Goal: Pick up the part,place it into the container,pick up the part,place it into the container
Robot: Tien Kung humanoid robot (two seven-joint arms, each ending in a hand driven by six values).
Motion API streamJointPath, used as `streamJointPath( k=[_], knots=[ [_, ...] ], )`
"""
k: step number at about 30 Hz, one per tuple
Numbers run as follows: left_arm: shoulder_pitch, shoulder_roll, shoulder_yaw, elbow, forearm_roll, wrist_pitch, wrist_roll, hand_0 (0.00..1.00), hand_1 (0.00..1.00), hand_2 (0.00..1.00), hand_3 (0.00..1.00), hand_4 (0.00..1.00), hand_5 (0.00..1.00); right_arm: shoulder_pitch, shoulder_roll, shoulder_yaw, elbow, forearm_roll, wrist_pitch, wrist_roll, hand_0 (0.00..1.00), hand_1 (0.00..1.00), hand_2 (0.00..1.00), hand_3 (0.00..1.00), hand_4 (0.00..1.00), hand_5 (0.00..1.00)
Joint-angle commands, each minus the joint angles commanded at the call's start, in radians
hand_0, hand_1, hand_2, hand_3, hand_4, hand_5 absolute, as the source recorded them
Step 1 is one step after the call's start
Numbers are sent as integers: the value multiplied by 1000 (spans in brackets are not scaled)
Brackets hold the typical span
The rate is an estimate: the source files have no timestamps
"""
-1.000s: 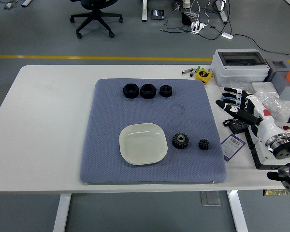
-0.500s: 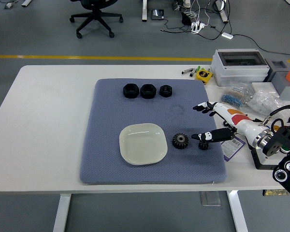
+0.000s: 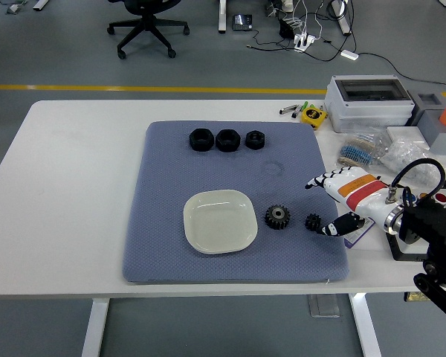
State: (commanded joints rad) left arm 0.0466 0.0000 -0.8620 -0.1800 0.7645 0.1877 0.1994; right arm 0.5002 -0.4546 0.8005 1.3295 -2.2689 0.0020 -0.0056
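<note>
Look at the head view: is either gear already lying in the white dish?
No: the white dish is empty, and both the large gear and small gear lie on the mat.

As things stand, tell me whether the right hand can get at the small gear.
Probably yes. The right hand hovers open just right of the small gear, thumb nearly beside it, and nothing lies between them; the larger gear sits clear on its far side.

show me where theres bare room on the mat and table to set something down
Free: the mat's left strip beside the plate, its middle between the three nuts and the plate, and the bare table left of the mat. Crowded: the mat's lower right, with the large gear, small gear and right robot hand, plus the cluttered right table edge.
</note>
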Motion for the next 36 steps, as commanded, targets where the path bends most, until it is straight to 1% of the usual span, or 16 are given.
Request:
streamJointPath(
  k=[3,4,10,11,16,17,22,23,31,36],
  knots=[
    [0,0,1,0,-1,0,0,394,533,568,469,998,785,5,2,-16,-13,5,5,3,630,665,706,728,998,387],
    [0,0,1,0,-1,0,0,393,534,569,470,998,785,7,3,-21,-18,9,7,4,613,634,678,676,998,371],
    [-1,0,4,0,-4,0,0,393,534,569,470,998,785,17,10,-44,-44,48,9,6,613,634,678,676,998,371],
    [-1,0,6,0,-6,0,0,394,533,569,470,998,788,19,12,-47,-47,55,9,4,585,614,664,609,998,368],
    [-3,0,8,0,-7,-1,-1,394,533,569,470,998,788,31,19,-54,-65,87,-4,0,585,614,664,609,998,368],
    [-3,0,9,0,-8,-1,-1,394,532,567,470,998,788,35,22,-56,-71,95,-10,-1,577,597,624,566,912,368],
    [-4,0,12,0,-10,-2,-2,394,532,567,470,998,788,49,31,-66,-100,114,-21,0,577,597,624,566,912,368],
    [-4,0,13,0,-11,-2,-2,393,533,567,470,998,788,51,32,-68,-105,116,-21,1,557,592,611,555,876,368],
    [-4,0,17,0,-13,-2,-1,393,532,567,470,998,789,67,54,-85,-161,134,-27,4,554,590,611,552,870,364],
    [-4,0,16,0,-11,-2,-1,393,533,567,470,998,789,71,59,-89,-180,139,-32,5,541,584,606,548,871,357]
  ],
)
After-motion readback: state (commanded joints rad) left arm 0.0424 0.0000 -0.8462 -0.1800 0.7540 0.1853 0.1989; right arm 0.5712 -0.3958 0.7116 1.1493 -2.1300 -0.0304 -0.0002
